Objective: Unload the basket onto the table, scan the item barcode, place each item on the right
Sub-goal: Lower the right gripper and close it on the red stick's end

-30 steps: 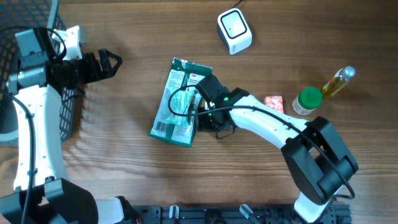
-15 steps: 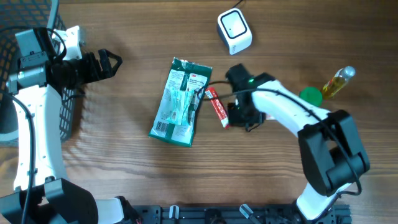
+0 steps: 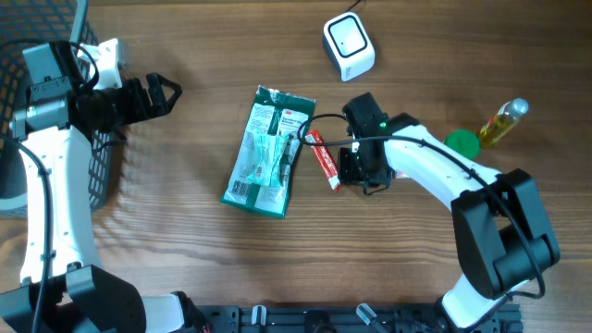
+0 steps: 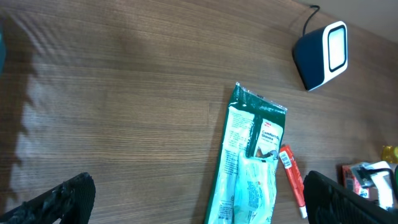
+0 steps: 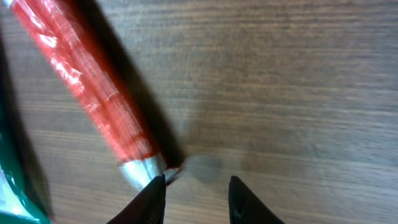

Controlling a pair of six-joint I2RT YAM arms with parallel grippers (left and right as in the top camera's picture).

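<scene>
Where red tube (image 3: 323, 159) lies, right tool (image 5: 195, 190) (parted)

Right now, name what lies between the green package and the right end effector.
A red tube lies between the green package and the right end effector, seen in the overhead view.

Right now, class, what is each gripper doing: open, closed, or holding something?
Left gripper: open, holding nothing.
Right gripper: partly open, holding nothing; the red tube lies beside one finger.
</scene>
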